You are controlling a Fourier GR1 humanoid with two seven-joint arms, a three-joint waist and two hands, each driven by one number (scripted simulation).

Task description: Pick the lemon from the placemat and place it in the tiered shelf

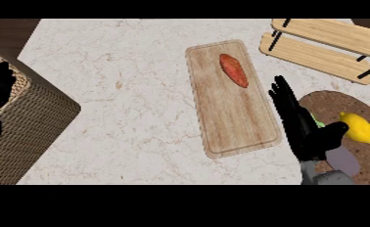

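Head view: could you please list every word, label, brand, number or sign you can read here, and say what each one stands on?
None: no readable text shows anywhere.
The cutting board, the orange-red vegetable on it, the lemon, the placemat, the tiered shelf, the wicker basket and the right hand all bear no lettering or labels.

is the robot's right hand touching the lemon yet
Cannot tell. In the head view the right hand's thumb overlaps the lemon, but no gap or contact shows plainly.

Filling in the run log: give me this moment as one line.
phase: reaching | right hand: open beside lemon | lemon: on placemat | tiered shelf: holds nothing visible | left hand: partly in view at the left edge
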